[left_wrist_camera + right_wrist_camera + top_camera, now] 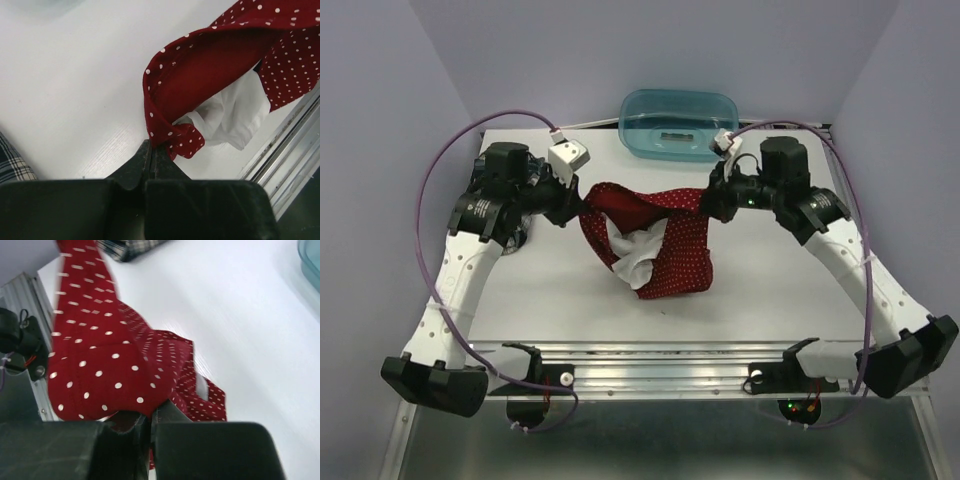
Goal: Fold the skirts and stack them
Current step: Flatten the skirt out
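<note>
Red skirt (672,250), soft cloth with tiny white dots and a white lining (638,252) showing, sags in a loose drape between both arms over the table (550,290). I read my left gripper (151,148) pinched closed on one edge and my right gripper (150,415) clamped on the other. Plaid skirt (12,162) lies by the left arm.

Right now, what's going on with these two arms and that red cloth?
Both grippers are shut on the red white-dotted cloth skirt: the left gripper pinches one end, the right gripper the other, and it sags between them over the white table, white lining showing. A dark plaid skirt lies off to the left.
</note>
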{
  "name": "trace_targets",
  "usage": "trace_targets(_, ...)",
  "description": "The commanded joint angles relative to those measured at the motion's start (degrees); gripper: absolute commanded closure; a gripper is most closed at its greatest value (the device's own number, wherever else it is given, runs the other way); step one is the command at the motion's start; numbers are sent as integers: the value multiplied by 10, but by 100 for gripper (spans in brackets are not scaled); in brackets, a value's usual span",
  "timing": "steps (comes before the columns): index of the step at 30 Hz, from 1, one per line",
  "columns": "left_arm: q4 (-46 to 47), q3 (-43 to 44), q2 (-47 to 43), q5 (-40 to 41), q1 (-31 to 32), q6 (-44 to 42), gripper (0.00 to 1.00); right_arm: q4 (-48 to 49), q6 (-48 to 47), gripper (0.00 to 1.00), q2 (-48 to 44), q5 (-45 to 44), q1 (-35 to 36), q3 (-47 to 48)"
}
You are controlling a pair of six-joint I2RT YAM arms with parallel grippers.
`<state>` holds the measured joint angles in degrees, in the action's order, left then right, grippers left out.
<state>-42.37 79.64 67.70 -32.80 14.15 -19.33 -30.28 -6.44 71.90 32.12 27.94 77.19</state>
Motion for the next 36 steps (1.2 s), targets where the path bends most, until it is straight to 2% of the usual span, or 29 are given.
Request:
trace_targets(1, 19, 11, 7, 20, -4, 34, 100, -33, 3, 99, 65, 114, -105, 4)
trace_targets(2, 41, 3, 25, 50, -4, 55, 100, -34, -6, 99, 88, 126, -145, -1)
trace_targets(3, 77, -12, 37, 105, -6, 87, 100, -34, -23, 99, 134, 132, -158, -5)
trace_targets(4, 92, -18, 51, 123, -9, 97, 100, -34, -35, 99, 155, 125, -166, -10)
trace_targets(7, 156, -40, 122, 156, -11, 128, 100, -33, -79, 99, 235, 75, -171, -16)
trace_targets(10, 197, -26, 187, 208, -14, 146, 100, -27, -77, 99, 305, 46, -171, 19)
trace_targets(15, 266, 11, 241, 265, -21, 125, 100, 0, -53, 99, 356, -35, -194, 92)
trace_targets(19, 270, 43, 270, 269, -25, 92, 100, -1, -39, 99, 367, -64, -209, 159)
trace_targets(24, 263, 27, 224, 211, -35, 42, 100, -35, -59, 99, 301, -6, -215, 160)
trace_targets(27, 265, 29, 169, 104, -61, 23, 100, -68, -113, 99, 263, 35, -215, 177)
trace_targets(28, 228, 33, 146, 48, -72, -15, 100, -116, -141, 99, 238, 46, -215, 180)
trace_targets(30, 182, 18, 118, 13, -73, -63, 100, -177, -220, 99, 215, 81, -215, 171)
trace_targets(32, 87, -32, 79, -59, -71, -175, 100, -252, -284, 99, 179, 98, -205, 115)
trace_targets(33, 12, -53, 69, -79, -68, -222, 95, -272, -304, 99, 170, 98, -195, 91)
trace_targets(35, -43, -106, 41, -77, -35, -342, 93, -319, -335, 96, 144, 97, -144, 9)
trace_targets(36, -61, -165, 32, -47, -18, -362, 88, -331, -345, 90, 136, 94, -97, -49)
